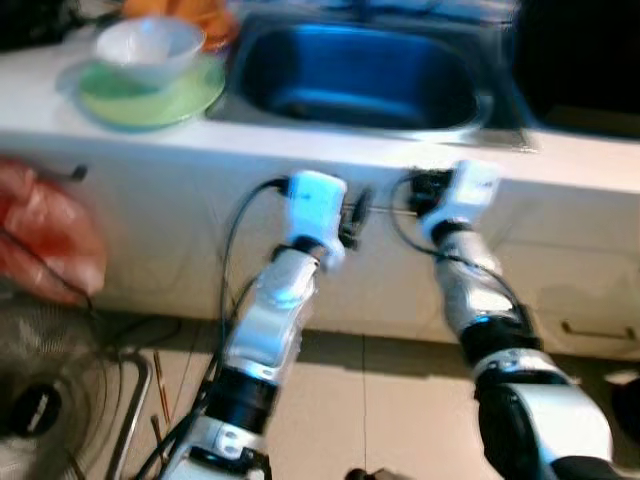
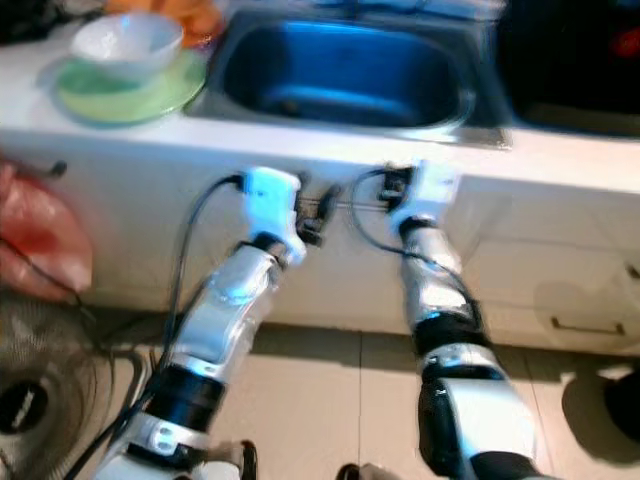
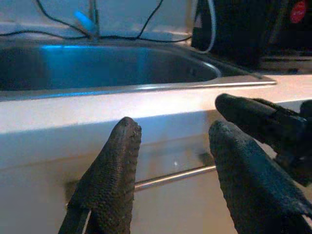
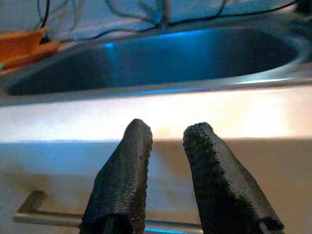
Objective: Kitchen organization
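A steel sink (image 1: 300, 62) is set in the white counter (image 1: 150, 140). Left of it, a white bowl (image 1: 148, 45) stands on a green plate (image 1: 195, 95). Both arms are raised in front of the cabinet face below the sink. My left gripper (image 3: 170, 129) is open, and a thin metal handle bar (image 3: 170, 176) on the cabinet front lies just beyond its fingers. My right gripper (image 4: 168, 129) is open too, close beside the left one, its fingers aimed at the counter edge above the same bar (image 4: 44, 214). Neither holds anything.
A red bag (image 1: 40, 240) hangs at the left against the cabinet, with a floor fan (image 1: 40, 400) below it. An orange item (image 1: 185, 15) lies behind the bowl. A black appliance (image 1: 580, 60) stands right of the sink. The floor is tiled.
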Controlling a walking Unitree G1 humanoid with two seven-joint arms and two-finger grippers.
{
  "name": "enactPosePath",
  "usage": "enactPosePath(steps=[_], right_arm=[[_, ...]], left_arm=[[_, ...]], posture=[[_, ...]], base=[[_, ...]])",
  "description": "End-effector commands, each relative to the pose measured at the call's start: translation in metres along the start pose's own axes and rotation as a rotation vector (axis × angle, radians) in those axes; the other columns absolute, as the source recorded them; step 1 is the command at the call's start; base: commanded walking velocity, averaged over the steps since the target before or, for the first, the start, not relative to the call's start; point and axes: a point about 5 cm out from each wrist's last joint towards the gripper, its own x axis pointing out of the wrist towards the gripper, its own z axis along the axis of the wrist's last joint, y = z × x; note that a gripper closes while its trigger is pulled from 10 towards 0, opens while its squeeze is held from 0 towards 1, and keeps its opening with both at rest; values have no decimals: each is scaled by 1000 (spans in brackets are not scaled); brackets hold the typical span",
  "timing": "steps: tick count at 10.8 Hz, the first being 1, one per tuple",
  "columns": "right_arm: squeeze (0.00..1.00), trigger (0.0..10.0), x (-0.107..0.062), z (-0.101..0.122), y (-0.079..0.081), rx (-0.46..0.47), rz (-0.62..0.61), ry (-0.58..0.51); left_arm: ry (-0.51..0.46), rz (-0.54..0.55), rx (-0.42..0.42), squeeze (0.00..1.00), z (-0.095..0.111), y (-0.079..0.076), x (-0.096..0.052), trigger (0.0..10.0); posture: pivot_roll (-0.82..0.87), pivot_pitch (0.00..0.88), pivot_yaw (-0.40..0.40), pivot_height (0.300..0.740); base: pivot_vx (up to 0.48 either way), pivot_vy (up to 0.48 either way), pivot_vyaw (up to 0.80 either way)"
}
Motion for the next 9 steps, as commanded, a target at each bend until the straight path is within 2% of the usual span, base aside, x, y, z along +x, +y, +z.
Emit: enactPosePath(steps=[1,5,9], right_arm=[[0,10000,1,-2,8,-2,24,10],[0,10000,1,-1,5,30,-1,9],[0,10000,1,-1,5,46,-1,8]], left_arm=[[13,8,2,0,-3,4,-1,10000],[15,-8,7,0,-3,2,-1,10000],[15,-17,14,0,-4,1,-1,10000]], posture=[[89,132,-67,740],[88,130,-66,740],[89,128,-66,740]], base=[[296,0,644],[326,0,0],[337,-312,0]])
